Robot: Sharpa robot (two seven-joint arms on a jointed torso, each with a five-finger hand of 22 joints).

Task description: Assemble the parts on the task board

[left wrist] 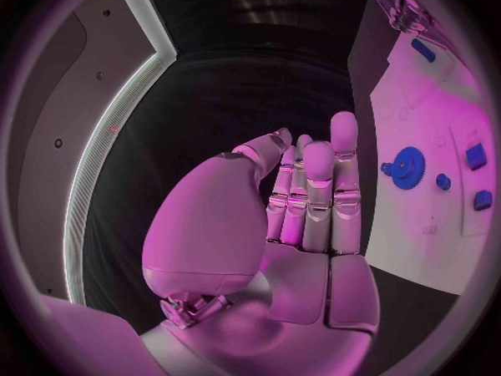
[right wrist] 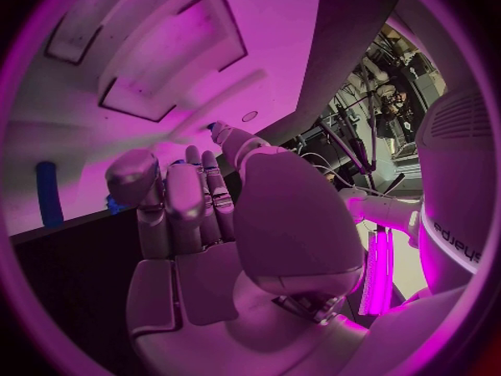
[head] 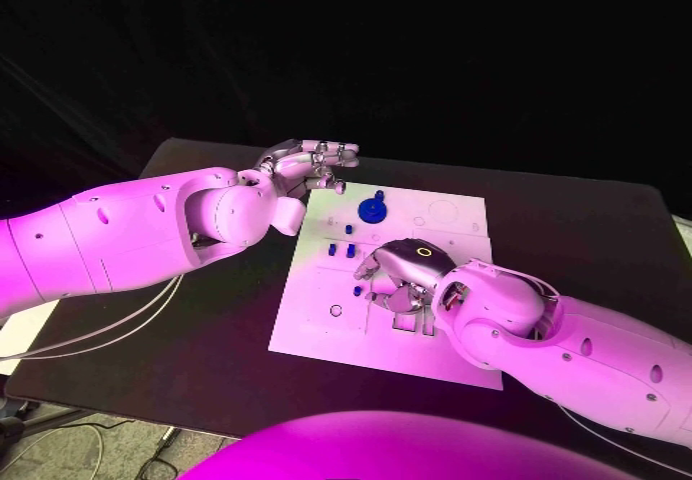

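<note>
The white task board (head: 325,310) lies in the middle of the black table. A blue gear (head: 374,210) stands near its far edge, and the left wrist view shows the gear (left wrist: 407,167) too. Small blue parts (head: 343,250) lie in front of the gear. My left hand (head: 310,160) hovers off the board's far left corner, fingers straight and holding nothing. My right hand (head: 392,275) sits low over the board's middle with its fingers curled in. In the right wrist view it holds nothing. A blue peg (right wrist: 47,194) stands beyond.
Another small blue part (head: 356,290) lies on the board just left of my right hand. Bare black table (head: 577,215) stretches to the right of the board and in front of it. Grey cables (head: 101,340) hang off the table's left edge.
</note>
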